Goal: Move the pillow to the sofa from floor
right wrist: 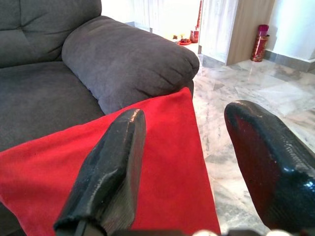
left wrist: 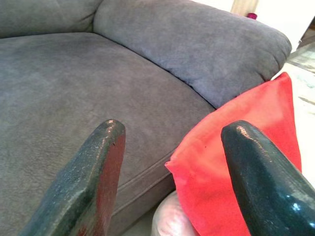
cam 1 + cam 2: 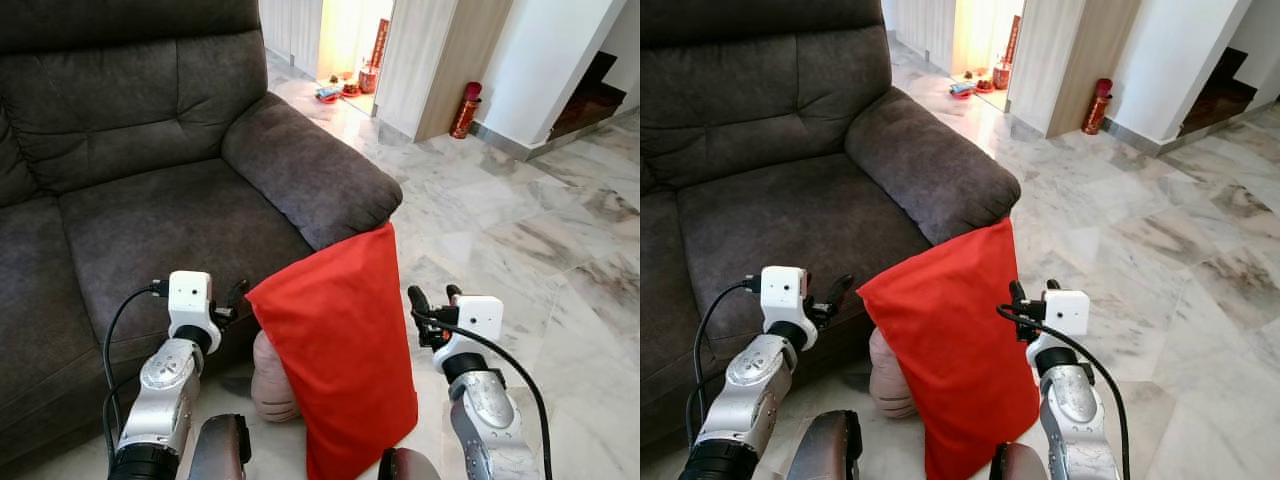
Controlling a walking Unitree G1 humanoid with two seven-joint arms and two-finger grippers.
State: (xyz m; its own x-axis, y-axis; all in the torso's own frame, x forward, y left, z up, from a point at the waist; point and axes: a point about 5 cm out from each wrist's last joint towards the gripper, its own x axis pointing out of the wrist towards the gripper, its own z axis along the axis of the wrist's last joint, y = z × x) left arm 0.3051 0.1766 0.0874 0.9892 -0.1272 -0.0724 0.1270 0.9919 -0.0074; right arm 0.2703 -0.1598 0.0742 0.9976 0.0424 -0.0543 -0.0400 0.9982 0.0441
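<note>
Far left, the dark grey sofa takes up that side of the scene, its seat bare and its padded armrest running out toward the right. In front of the seat edge the left gripper is raised, fingers spread apart with nothing between them, pointing at the pillow's left corner and just short of it. In the middle stands the red pillow, upright on the floor, leaning against the sofa front with its top right corner touching the underside of the armrest end. Tucked behind its lower left edge, near the sofa base, a pale rounded cushion peeks out. To the right of the pillow the right gripper is up at about the same height, fingers also apart and holding nothing, close beside the pillow's right edge. Further right the marble floor stretches away, and far off by a wooden panel stands a red cylinder.
</note>
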